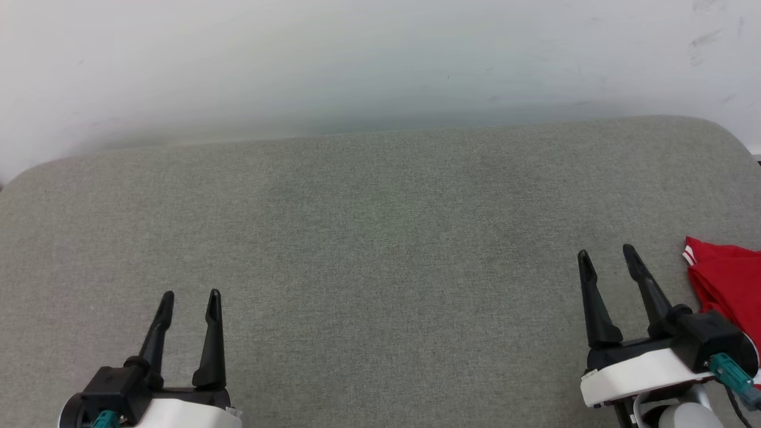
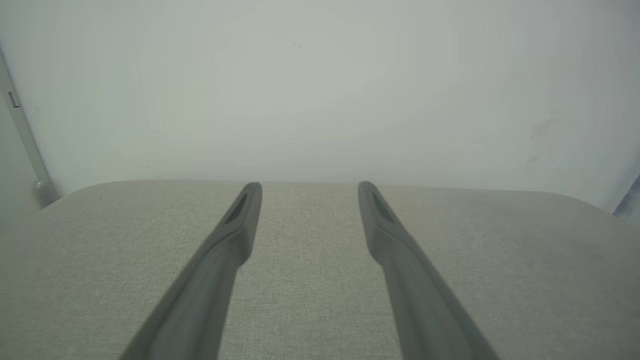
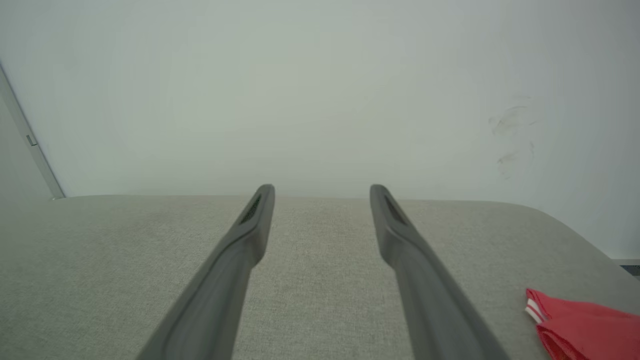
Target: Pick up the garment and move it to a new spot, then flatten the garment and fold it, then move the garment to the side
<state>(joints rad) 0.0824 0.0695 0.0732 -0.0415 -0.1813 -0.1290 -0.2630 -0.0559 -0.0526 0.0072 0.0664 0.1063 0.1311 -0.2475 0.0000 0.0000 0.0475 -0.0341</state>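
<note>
The garment (image 1: 728, 285) is a red folded bundle with a white striped trim at its corner, lying at the right edge of the grey fabric surface (image 1: 380, 238); part of it runs out of the head view. It also appears low on the right as the garment (image 3: 580, 325) in the right wrist view. My right gripper (image 1: 607, 254) stands open just left of it, apart from the cloth, with nothing between its fingers. Open as well, my left gripper (image 1: 191, 295) hovers at the lower left, far from the garment. Both wrist views show spread fingers, left gripper (image 2: 309, 186) and right gripper (image 3: 322, 189).
A white wall (image 1: 380, 59) rises directly behind the surface's rounded back edge. The wide grey fabric stretches between and beyond the two grippers. A pale vertical strip (image 2: 22, 130) runs down the wall at the left of the left wrist view.
</note>
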